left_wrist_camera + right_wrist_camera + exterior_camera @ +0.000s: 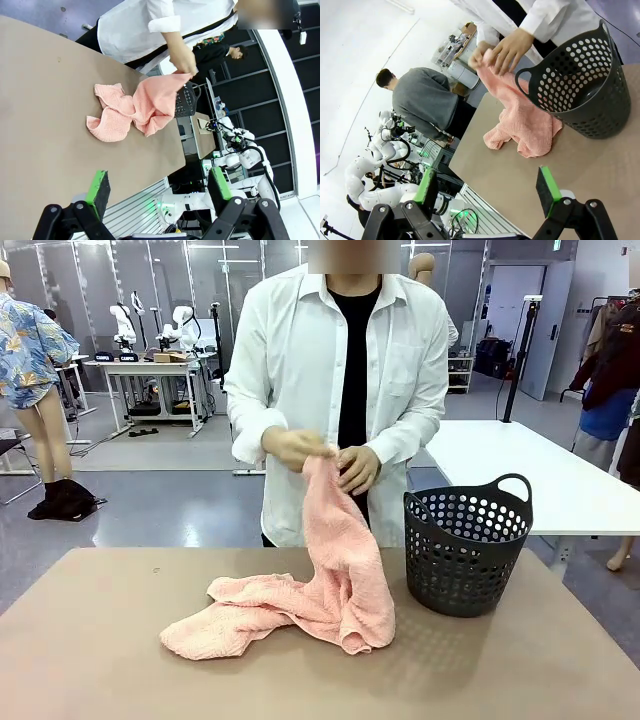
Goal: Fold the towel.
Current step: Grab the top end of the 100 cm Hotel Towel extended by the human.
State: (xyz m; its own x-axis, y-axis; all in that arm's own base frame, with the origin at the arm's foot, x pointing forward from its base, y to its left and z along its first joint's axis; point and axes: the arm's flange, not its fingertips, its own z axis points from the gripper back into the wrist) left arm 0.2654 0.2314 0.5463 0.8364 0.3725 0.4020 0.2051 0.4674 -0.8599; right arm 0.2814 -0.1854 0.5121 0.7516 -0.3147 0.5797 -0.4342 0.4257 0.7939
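While the person at the far side of the counter [90,660] held one end of the towel [300,605] up in front of a white shirt [290,360], the rest of the salmon-pink cloth hung down from that grip and lay crumpled on the counter. One hand [298,447] pinched the top of the raised end, and the other hand [358,468] rested against the cloth just beside it. The bunched lower part spread toward the robot's left side in loose folds, none of them flat or squared. A dark perforated basket [465,550] stood upright on the counter on the robot's right of the towel, just beside it; whether cloth and basket touched could not be told. In the left wrist view the left pincer [157,186] stood with its green pads [97,186] wide apart and nothing between them, well back from the towel over bare counter. In the right wrist view the right pincer [486,186] was likewise spread, its pads [546,182] apart and holding nothing, with the towel and the basket both lying ahead of it, well clear of its fingers.
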